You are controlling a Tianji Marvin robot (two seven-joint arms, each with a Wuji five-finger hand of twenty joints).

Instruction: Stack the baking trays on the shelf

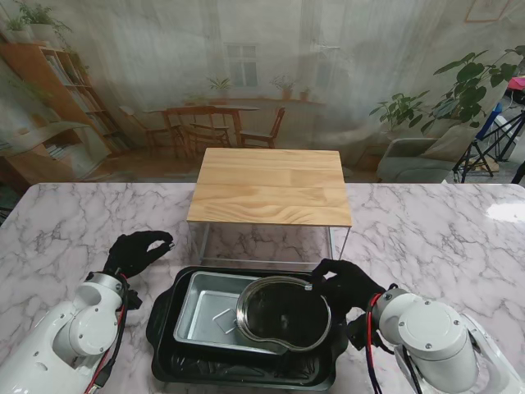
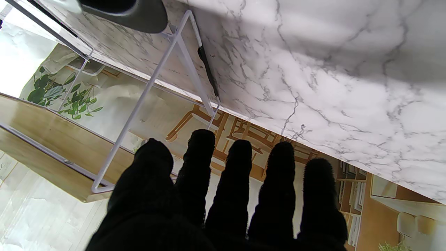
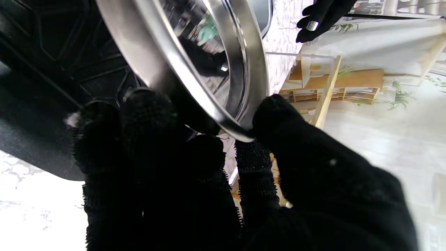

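Note:
Three nested trays lie near me. A large black baking tray [image 1: 164, 316] holds a rectangular steel tray [image 1: 205, 308], and a round shiny steel pan [image 1: 283, 312] rests tilted on top. My right hand [image 1: 344, 283] is shut on the round pan's right rim [image 3: 240, 130], thumb on one side and fingers on the other. My left hand [image 1: 135, 250] hovers left of the black tray, fingers curled but apart, holding nothing [image 2: 223, 195]. The wooden-topped shelf [image 1: 271, 185] on white wire legs [image 2: 146, 90] stands just beyond the trays.
The marble table [image 1: 435, 238] stretches to both sides of the shelf. Behind the table hangs a printed room backdrop, with a plant and tripod at the far right.

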